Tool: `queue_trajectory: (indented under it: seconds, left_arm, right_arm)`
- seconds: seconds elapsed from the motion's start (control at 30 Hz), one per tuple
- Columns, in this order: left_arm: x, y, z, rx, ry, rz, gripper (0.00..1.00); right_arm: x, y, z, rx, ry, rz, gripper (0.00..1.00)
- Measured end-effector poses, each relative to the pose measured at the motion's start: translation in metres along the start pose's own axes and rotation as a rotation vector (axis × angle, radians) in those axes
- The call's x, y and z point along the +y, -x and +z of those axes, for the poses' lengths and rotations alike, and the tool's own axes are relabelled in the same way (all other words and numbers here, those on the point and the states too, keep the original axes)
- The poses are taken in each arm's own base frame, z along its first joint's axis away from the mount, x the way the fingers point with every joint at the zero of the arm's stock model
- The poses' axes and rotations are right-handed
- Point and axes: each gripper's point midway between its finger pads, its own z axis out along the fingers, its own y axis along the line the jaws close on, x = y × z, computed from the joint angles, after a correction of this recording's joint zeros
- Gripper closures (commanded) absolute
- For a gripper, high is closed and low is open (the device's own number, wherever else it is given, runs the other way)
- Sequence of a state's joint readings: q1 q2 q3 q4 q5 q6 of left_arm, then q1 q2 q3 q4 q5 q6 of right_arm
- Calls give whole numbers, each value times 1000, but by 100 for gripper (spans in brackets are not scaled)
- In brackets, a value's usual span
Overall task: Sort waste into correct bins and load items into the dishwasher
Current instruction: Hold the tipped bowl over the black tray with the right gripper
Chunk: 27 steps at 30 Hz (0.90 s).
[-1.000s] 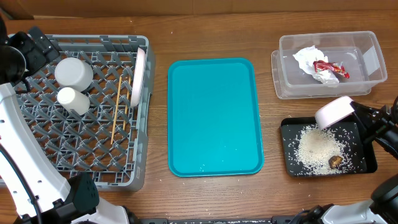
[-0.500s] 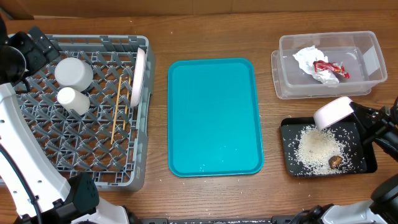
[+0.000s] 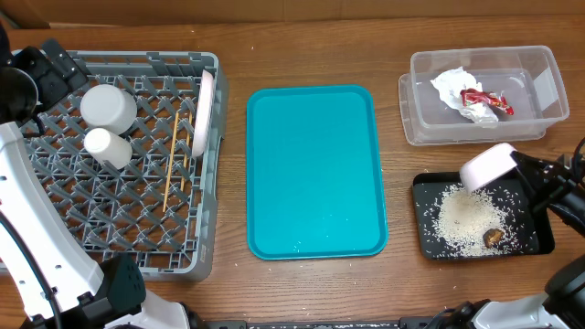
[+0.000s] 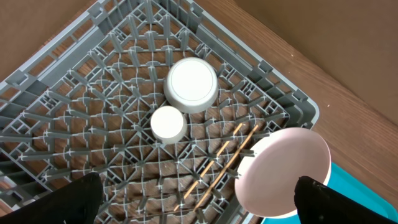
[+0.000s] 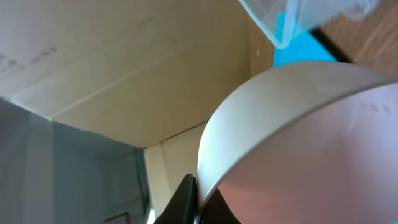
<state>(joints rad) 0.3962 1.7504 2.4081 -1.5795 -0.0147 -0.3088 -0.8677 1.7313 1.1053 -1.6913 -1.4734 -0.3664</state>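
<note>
On the near right of the desk [image 3: 228, 292] lies the black tray [image 3: 541, 241], holding a spread of rice [image 3: 464, 217] with one brown scrap [image 3: 493, 237] at the pile's near edge. Just above the tray's far edge the right tool [image 3: 523, 172] is pressed together on the rim of a bowl [image 3: 487, 165], which hangs tilted with its mouth turned toward the rice. In the right wrist view the rim sits between the dark fingers [image 5: 186, 198] and the bowl fills most of the picture.

On the left stands the rack [image 3: 155, 267]. Two chopsticks [image 3: 174, 163] lie side by side on its grid floor, right of the middle, running near to far. Left of them stands a cup [image 3: 107, 147], and just beyond it, almost touching, a second bowl [image 3: 109, 106] sits upside down. A plate [image 3: 203, 113] stands on edge against the rack's right wall, toward the far side.

Between rack and black tray lies the teal tray [image 3: 315, 169], flat and apart from both.

The left tool [image 4: 198, 193] hangs over the rack's far left part, its fingers spread wide with nothing between them.

Farthest on the right is the tub [image 3: 541, 124], just beyond the black tray. Inside, toward its middle, lies the napkin [image 3: 450, 87] with the wrapper [image 3: 484, 100] resting on it.
</note>
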Motion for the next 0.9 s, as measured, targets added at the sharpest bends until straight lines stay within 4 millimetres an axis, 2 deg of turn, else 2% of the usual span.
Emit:
queue_trajectory:
  seconds: [0.2,0.9]
  left_arm:
    - [0,0,0,0,0,0,0]
    - [0,0,0,0,0,0,0]
  right_arm:
    - [6,-3,3,2,18,-115,96]
    - [16,-3,2,-7,36,-174,96]
